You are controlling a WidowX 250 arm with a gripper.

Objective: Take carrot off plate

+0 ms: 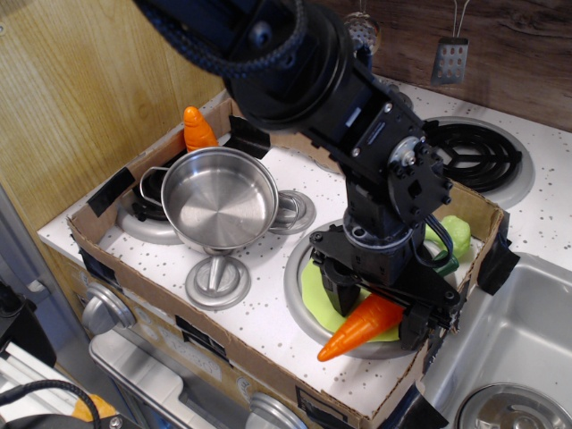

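Note:
The long orange carrot (360, 327) lies over the front edge of the lime-green plate (312, 287), tip pointing front-left past the rim. Its stem end is hidden behind my gripper. The plate sits on the right front burner; its far rim (457, 234) is hidden behind the arm. My gripper (375, 306) is down on the plate, with its black fingers (338, 284) set wide on either side of the carrot's thick end. The jaws look open, not closed on the carrot.
A shiny steel pot (219, 198) stands left of the plate. A small orange cone toy (198, 130) sits at the back left corner. A cardboard wall (179, 295) rings the toy stove. A sink (518, 340) lies to the right and a black coil burner (478, 154) behind.

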